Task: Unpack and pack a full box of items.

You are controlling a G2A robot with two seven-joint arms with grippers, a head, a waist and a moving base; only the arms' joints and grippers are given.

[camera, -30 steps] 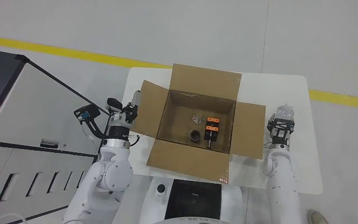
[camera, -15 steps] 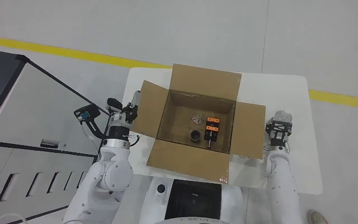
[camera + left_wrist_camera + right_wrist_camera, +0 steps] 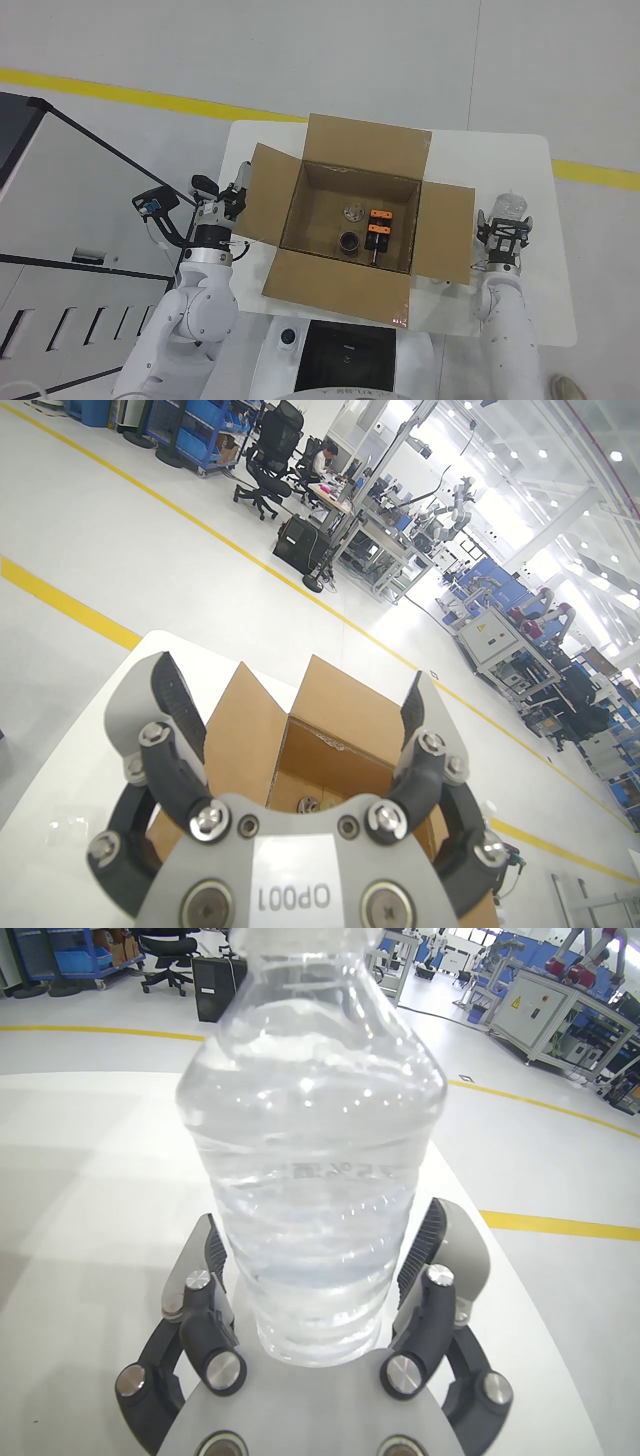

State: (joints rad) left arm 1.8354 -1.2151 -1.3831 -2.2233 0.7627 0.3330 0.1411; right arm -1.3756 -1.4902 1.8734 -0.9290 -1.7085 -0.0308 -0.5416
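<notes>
We've got the clear bottle (image 3: 310, 1153) standing upright on the white table (image 3: 100, 1178), clear liquid inside. Our right gripper (image 3: 325, 1215) sits around the bottle's lower part, fingers (image 3: 216, 1248) spread, one each side, pads just beside its ribbed wall. Beyond the bottle, a yellow floor line (image 3: 560, 1224) curves past.

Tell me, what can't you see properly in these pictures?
Bottle cap: cut off by the right wrist view's top edge.
Box items: too small in the top view to identify.
Box floor, left wrist view: mostly hidden behind the left gripper.
</notes>
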